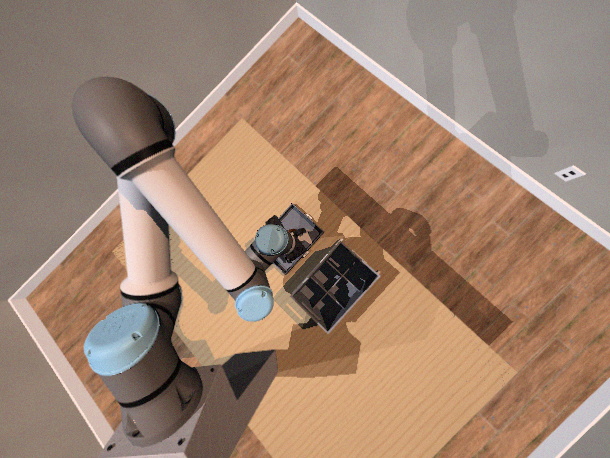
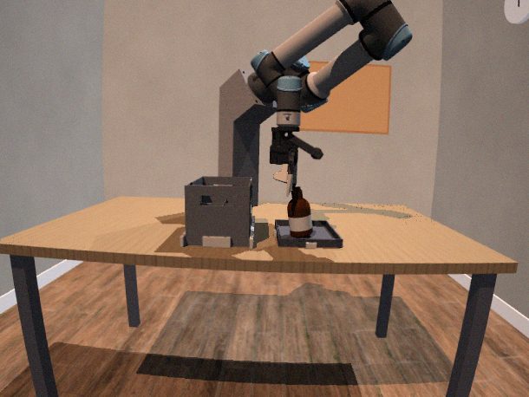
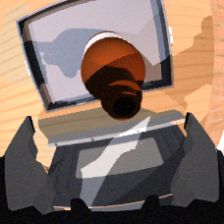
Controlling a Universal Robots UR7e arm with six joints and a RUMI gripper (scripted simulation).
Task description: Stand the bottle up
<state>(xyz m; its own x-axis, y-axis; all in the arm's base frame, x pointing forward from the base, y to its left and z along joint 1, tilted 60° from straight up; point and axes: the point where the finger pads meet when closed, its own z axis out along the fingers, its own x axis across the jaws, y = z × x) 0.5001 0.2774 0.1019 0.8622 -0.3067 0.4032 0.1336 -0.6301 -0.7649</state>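
Observation:
A brown bottle (image 2: 299, 217) with a white label stands on the dark tray (image 2: 310, 237), upright or nearly so. My gripper (image 2: 288, 178) is open and empty just above the bottle's neck, apart from it. In the wrist view I look down on the bottle (image 3: 114, 74), with its neck toward me, on the tray (image 3: 59, 59). My two fingers stand wide apart below it. In the overhead view the wrist covers part of the tray (image 1: 303, 242), and the bottle shows only partly.
A grey crate (image 2: 218, 211) with inner dividers stands just left of the tray, close to it; it also shows in the overhead view (image 1: 335, 285). The arm's base column stands behind them at the table's back edge.

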